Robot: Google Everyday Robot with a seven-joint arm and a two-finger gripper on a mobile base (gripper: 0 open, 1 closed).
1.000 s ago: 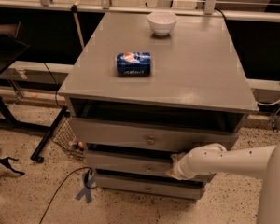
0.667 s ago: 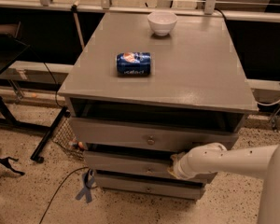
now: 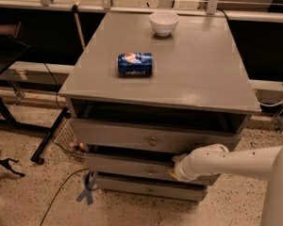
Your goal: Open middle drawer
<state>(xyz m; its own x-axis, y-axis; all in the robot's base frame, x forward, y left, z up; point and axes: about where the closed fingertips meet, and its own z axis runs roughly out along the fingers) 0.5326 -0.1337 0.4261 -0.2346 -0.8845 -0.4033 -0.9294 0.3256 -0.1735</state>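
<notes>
The middle drawer (image 3: 127, 165) sits second below the tabletop's (image 3: 203, 79) front edge. The hand (image 3: 176, 169) rests at its upper lip, just right of the knob (image 3: 150, 172); I cannot tell its grip. The drawer is stiff wood, probably light and easy to slide, so the lip or knob suits pulling.

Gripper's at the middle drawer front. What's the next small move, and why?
Probably a short, gentle pull straight out from the cabinet. The gripper sits at the top edge of the middle drawer, just right of its knob, and the drawer looks barely open. Whether its hold is firm cannot be seen.
</notes>
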